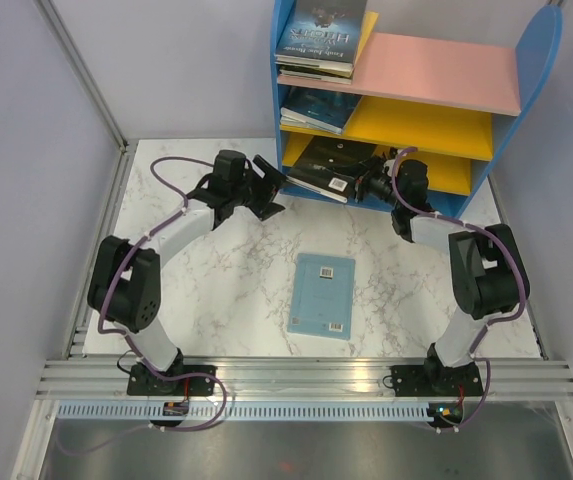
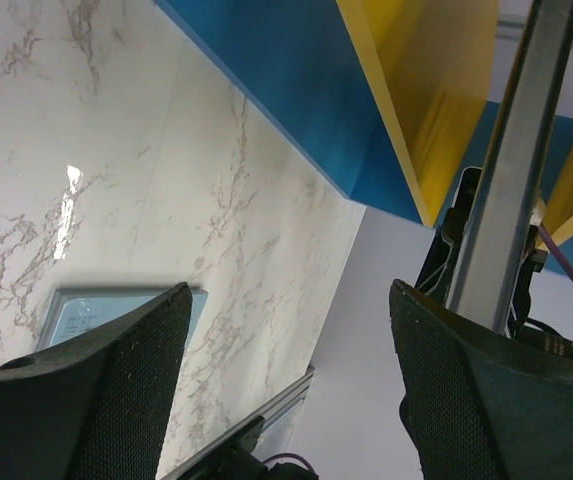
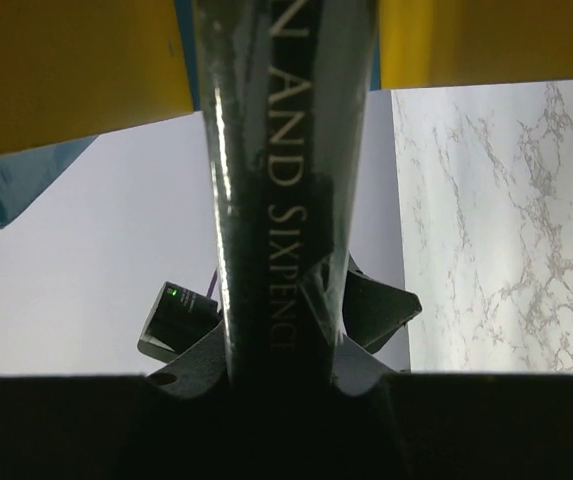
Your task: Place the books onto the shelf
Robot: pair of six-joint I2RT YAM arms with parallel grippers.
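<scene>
Marbled counter [image 1: 216,270] with the shelf [image 1: 536,60] at its far right. We judge the black book [image 1: 326,168] light, thin, floppy and glossy, best pinched near the spine. The right hand [image 1: 371,185], reaching far, clamps it partly inside the lowest tier. The left hand [image 1: 271,180] hovers beside it, jaws wide, empty. A pale blue book [image 1: 322,294] lies flat mid-counter.

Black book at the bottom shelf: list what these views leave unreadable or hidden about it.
- Title: the right wrist view shows only part of the black book spine; the frame's top edge cuts the lettering off.
- Cover text: top view, too small and tilted to read.
- Fingertips of the right gripper: top view, lost against the dark book; right wrist view, too dark.
</scene>
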